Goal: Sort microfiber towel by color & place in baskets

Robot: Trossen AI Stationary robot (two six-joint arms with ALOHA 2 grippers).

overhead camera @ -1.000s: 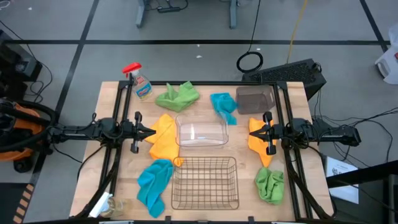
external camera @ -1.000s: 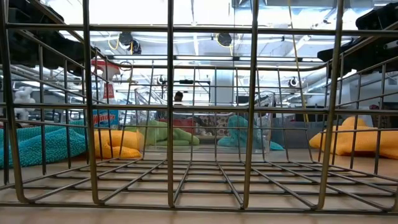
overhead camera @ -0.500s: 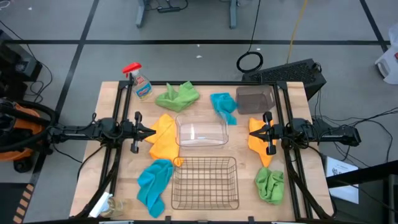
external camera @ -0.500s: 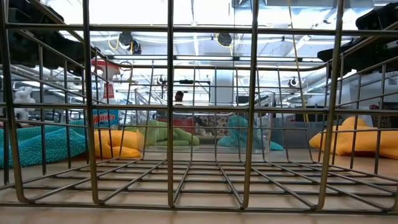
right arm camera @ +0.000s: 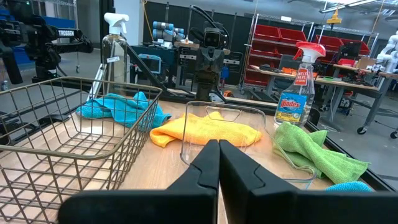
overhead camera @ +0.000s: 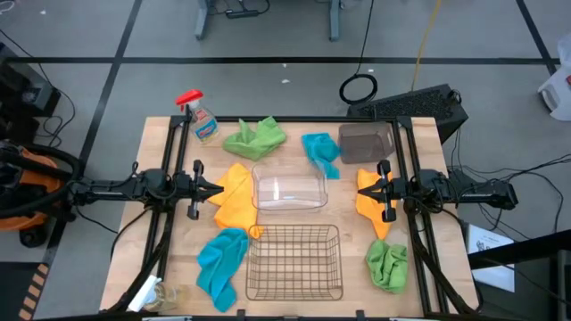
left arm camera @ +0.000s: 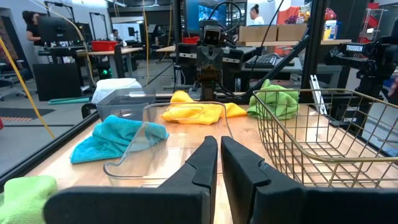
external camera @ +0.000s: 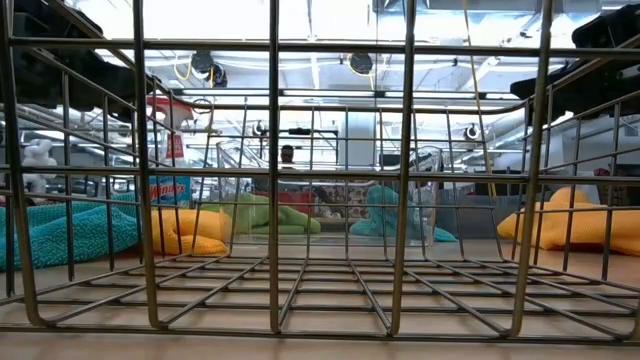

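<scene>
Six microfiber towels lie loose on the wooden table: lime green (overhead camera: pixel 254 138) and teal (overhead camera: pixel 321 152) at the far side, yellow (overhead camera: pixel 235 196) left of centre, yellow-orange (overhead camera: pixel 373 203) at the right, teal (overhead camera: pixel 220 261) at the near left, and lime green (overhead camera: pixel 386 265) at the near right. The clear basket (overhead camera: pixel 288 189) stands in the middle. The brown-tinted one (overhead camera: pixel 367 143) is behind it to the right, and the wire mesh one (overhead camera: pixel 294 261) is in front. My left gripper (overhead camera: pixel 219 188) (left arm camera: pixel 219 140) and right gripper (overhead camera: pixel 361 188) (right arm camera: pixel 218 144) are shut, level above the table, facing each other.
A spray bottle with a red trigger (overhead camera: pixel 198 116) stands at the far left corner. A clear bottle (overhead camera: pixel 147 292) stands at the near left corner. Black frame rails (overhead camera: pixel 165 223) run along both table sides. Bare wood shows between the towels and baskets.
</scene>
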